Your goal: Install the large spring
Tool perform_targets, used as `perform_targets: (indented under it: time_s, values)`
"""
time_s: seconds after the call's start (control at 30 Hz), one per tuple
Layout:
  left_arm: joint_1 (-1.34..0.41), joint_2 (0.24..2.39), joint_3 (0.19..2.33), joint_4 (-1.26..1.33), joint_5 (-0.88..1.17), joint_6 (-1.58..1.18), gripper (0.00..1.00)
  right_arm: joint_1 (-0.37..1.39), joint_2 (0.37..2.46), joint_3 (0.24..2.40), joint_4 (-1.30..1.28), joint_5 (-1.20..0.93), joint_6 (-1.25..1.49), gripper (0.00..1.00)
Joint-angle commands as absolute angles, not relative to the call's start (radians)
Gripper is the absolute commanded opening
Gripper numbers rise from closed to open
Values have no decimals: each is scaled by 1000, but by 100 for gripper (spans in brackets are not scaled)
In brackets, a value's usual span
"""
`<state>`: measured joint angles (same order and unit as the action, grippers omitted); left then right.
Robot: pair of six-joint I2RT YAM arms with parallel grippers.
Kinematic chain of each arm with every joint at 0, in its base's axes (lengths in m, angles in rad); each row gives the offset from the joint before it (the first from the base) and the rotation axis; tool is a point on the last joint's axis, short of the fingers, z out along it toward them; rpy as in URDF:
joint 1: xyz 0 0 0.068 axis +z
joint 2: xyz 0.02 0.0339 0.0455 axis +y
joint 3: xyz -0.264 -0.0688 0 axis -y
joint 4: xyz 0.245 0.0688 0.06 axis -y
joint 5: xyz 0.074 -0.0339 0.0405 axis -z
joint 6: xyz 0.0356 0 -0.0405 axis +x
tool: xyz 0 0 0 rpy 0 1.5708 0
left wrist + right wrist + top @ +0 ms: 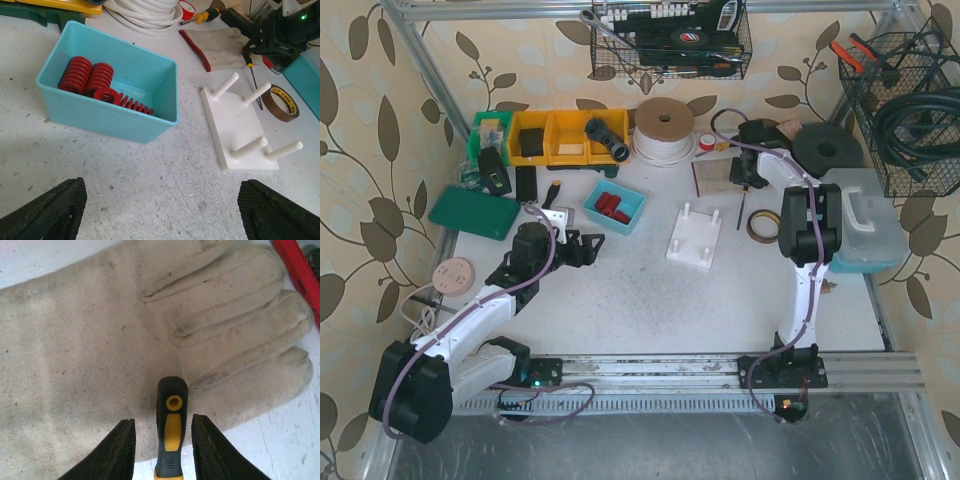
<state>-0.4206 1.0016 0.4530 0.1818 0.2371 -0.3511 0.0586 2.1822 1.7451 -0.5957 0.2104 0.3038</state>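
A teal bin (616,208) holds red springs (611,206). In the left wrist view two large coils (75,75) lie at the bin's (100,117) left end, with a thinner spring (132,104) lying beside them. A white peg board (693,240) with upright pegs lies right of the bin and also shows in the left wrist view (240,125). My left gripper (588,247) is open and empty, well above bare table just short of the bin (162,210). My right gripper (748,172) is open, its jaws on either side of a black-and-yellow screwdriver handle (171,425) lying over a cloth glove (100,340), with gaps on both sides.
A tape roll (764,225) and the screwdriver's shaft (742,210) lie right of the peg board. A clear box with a teal base (865,230) stands at the right edge. A white cable coil (663,130), yellow bins (555,138) and a green case (475,212) sit at the back and left.
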Motion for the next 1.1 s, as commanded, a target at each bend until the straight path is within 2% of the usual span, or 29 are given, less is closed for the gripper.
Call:
perform_targets:
  time_s: [0.0, 0.1, 0.33, 0.43, 0.5, 0.57, 0.67, 0.87, 0.93, 1.07]
  values:
    - [-430, 1007, 470, 185, 231, -333, 85, 54, 2163, 1756, -630, 235, 305, 35]
    - [-430, 1005, 473, 174, 223, -329, 83, 54, 2079, 1702, -633, 228, 308, 38]
    - [-430, 987, 495, 93, 140, -358, 78, 75, 1819, 1461, -624, 115, 335, 64]
    - [-431, 1001, 520, 70, 111, -376, 75, 95, 1677, 1327, -592, 85, 340, 68]
    - [-431, 1021, 563, 16, 79, -391, 70, 111, 1582, 1242, -555, 31, 355, 71]
    - [-431, 1059, 630, -63, 52, -370, 68, 144, 1494, 1159, -510, -28, 378, 80]
    - [-431, 1133, 739, -194, -35, -346, 68, 257, 1379, 1079, -481, 8, 404, 89]
    - [-431, 1309, 952, -334, -17, -256, 67, 430, 1216, 926, -428, 80, 424, 94]
    - [-431, 1391, 1049, -401, -11, -224, 65, 464, 1159, 870, -385, 98, 427, 100]
    - [-431, 1559, 1232, -507, -14, -164, 61, 486, 1066, 765, -288, 164, 430, 100]
